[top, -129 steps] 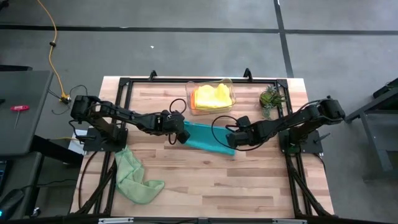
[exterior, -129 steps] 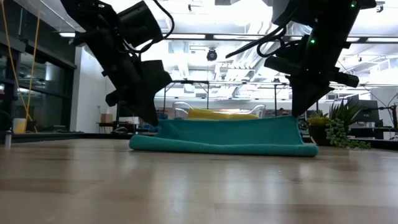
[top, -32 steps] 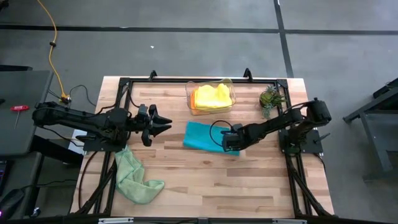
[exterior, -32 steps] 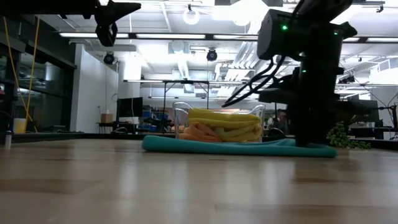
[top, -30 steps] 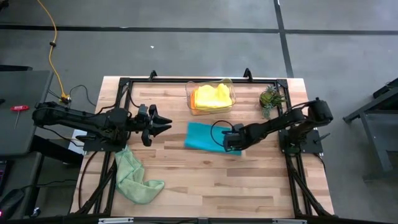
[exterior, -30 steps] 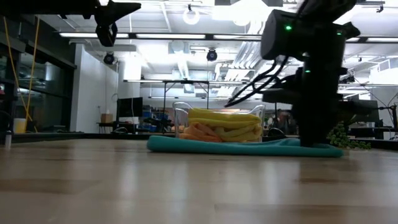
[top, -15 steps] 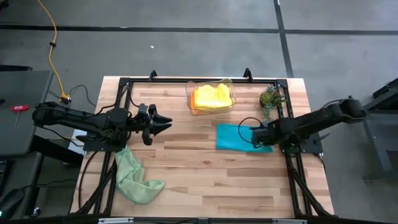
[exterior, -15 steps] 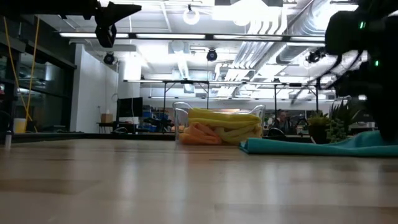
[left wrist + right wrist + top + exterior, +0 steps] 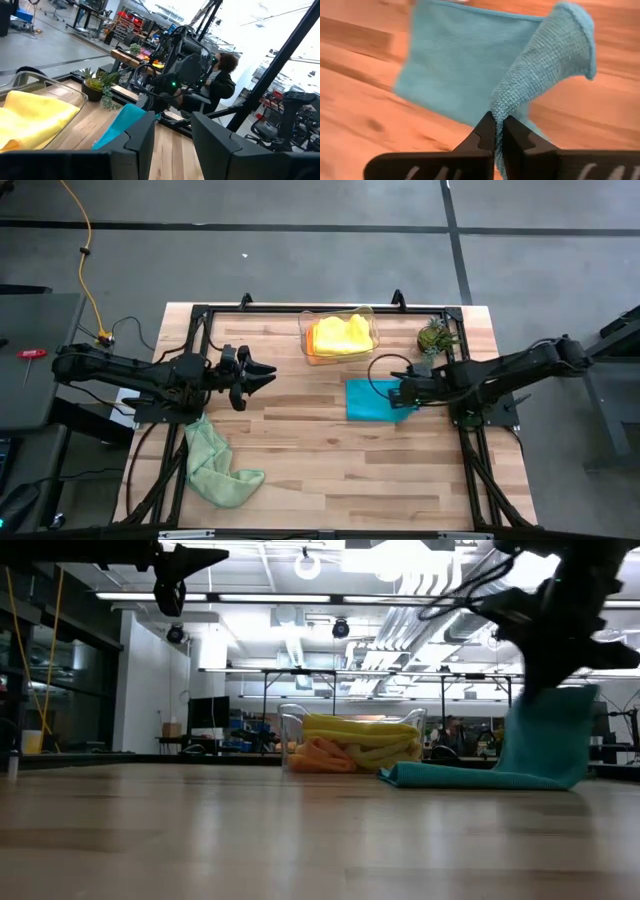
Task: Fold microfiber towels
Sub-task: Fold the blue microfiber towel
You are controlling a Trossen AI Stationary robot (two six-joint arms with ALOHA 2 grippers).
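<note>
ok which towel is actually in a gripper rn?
The teal towel: right gripper pinches its edge, lifting it. The green towel lies loose; yellow ones sit in the bin.

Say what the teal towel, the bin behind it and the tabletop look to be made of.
Teal towel: soft looped microfiber by the look, matte; its nubby weave shows where the right gripper pinches a raised edge.
Bin: probably clear plastic; glossy see-through walls show the yellow and orange cloths inside.
Tabletop: light wood planks, apparently butcher block, with a smooth, faintly shiny finish; seams and grain are visible.
</note>
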